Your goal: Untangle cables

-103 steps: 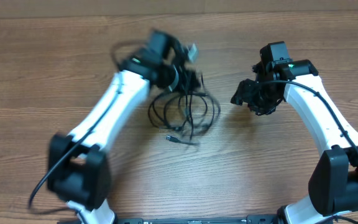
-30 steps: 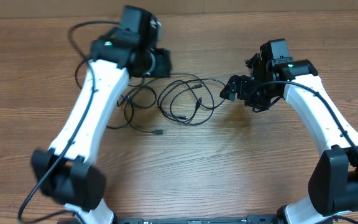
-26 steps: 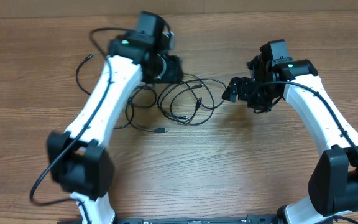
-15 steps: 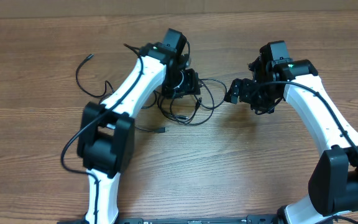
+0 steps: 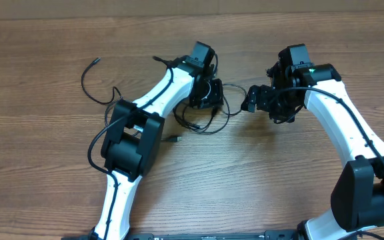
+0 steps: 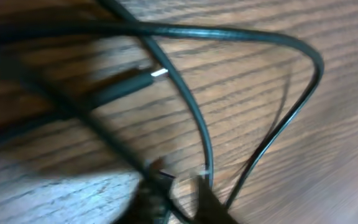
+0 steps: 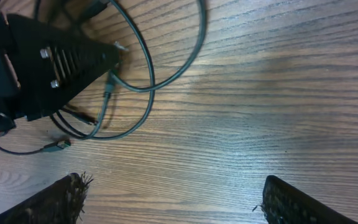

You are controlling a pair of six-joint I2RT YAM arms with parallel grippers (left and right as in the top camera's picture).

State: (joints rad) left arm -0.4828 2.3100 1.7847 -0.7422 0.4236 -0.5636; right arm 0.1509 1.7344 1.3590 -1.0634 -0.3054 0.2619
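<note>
Robot arms: 2, the left arm [image 5: 155,110] and the right arm [image 5: 342,117], both white w/ black joints. Grippers: 2, one per arm, i.e. the left gripper [image 5: 209,103] and the right gripper [image 5: 251,100]. Table [image 5: 259,193]: 1, of wood. The cables [image 5: 209,127]: exact no. I cannot tell, as the loops overlap in 1 heap, plus 1 separate cord [image 5: 85,83]. Plug ends seen from overhead: at least 3.

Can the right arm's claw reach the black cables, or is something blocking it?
Probably yes: the open right gripper is close beside the cables, with only bare table between. The left gripper is on the bundle, so just the near loop looks free.
</note>
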